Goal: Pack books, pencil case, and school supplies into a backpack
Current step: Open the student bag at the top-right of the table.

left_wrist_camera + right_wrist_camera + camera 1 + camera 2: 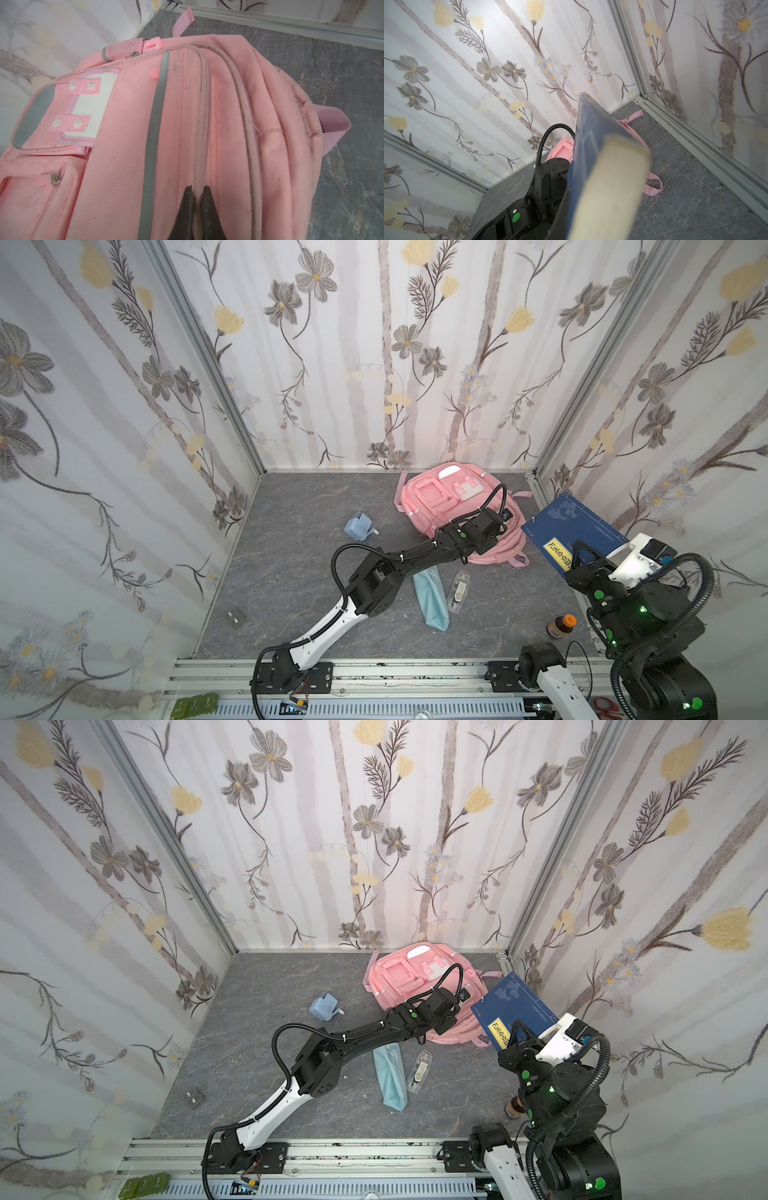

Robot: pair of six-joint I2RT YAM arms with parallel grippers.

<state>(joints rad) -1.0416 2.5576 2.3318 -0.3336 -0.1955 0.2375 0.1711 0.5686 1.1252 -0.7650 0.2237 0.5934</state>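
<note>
Two top views show the pink backpack (436,502) (405,979) lying front-up on the grey tabletop (299,572) by the back wall. Its near end is covered by the left arm (374,572), whose fingertips are hidden under its own wrist. To the right, the right gripper (582,558) is clamped on the yellow-labelled end of the navy book (573,522), which is held tilted above the table just beside the backpack. The light-blue pencil case (432,601) lies near the backpack with its far end under the arm. The clear oblong case (457,591) lies just beside it, its contents too small to make out. The pale-blue boxy item (357,526) sits apart, left of the backpack. A brown bottle (561,625) with an orange cap stands near the right arm; in a top view the bottle (513,1108) is mostly hidden behind that arm.

In the left wrist view, the left gripper (197,192) has its dark fingers (187,199) drawn almost together on the backpack's zipper ridge. Whether a pull tab sits between them cannot be told.

In the right wrist view, the book's cream page edge (608,187) fills the foreground, blurred. The gripper's own fingers are out of frame, and parts of the pink backpack and the left arm show past the cover.
</note>
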